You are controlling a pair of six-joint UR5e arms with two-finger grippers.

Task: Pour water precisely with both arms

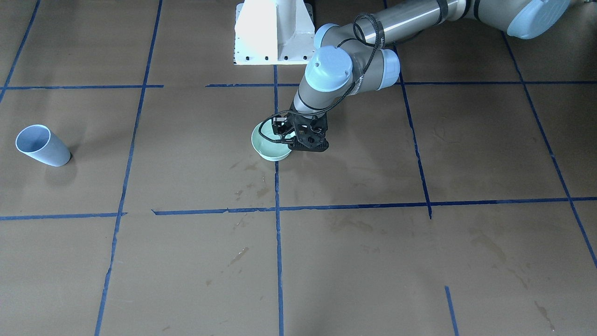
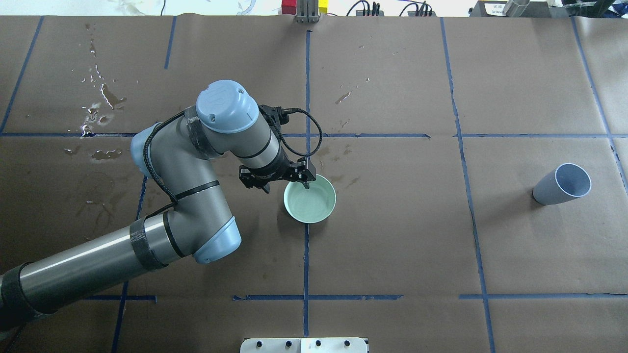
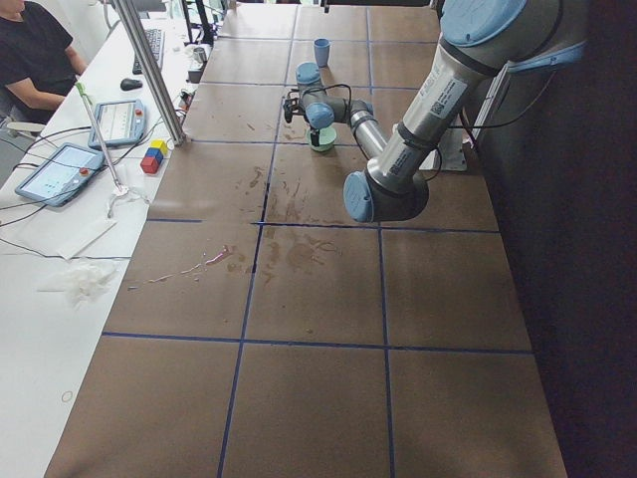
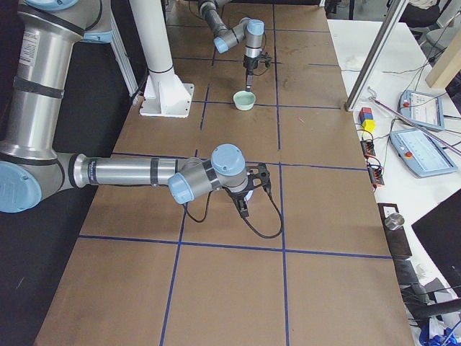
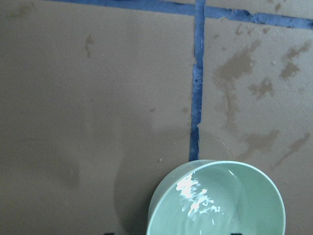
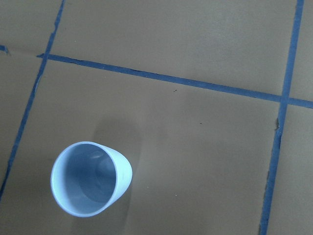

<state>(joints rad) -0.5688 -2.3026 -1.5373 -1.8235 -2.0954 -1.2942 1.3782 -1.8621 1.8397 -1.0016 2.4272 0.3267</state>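
Observation:
A pale green bowl (image 2: 310, 200) with water in it stands on the brown table near the middle; it also shows in the front view (image 1: 269, 147) and the left wrist view (image 5: 217, 200). My left gripper (image 2: 286, 186) (image 1: 305, 147) is low at the bowl's rim, open, one finger (image 2: 306, 185) over the rim and the other outside. A light-blue cup (image 2: 562, 184) (image 1: 42, 145) stands far off on my right side. The right wrist view looks down into the cup (image 6: 90, 178). My right gripper (image 4: 245, 196) shows only in the exterior right view; it is open.
The white pedestal base (image 1: 273, 32) stands at my edge of the table. Wet stains (image 2: 100, 105) mark the paper at the far left. Blue tape lines cross the table. A side bench holds tablets and coloured blocks (image 3: 152, 156), with an operator (image 3: 35, 55) beside it.

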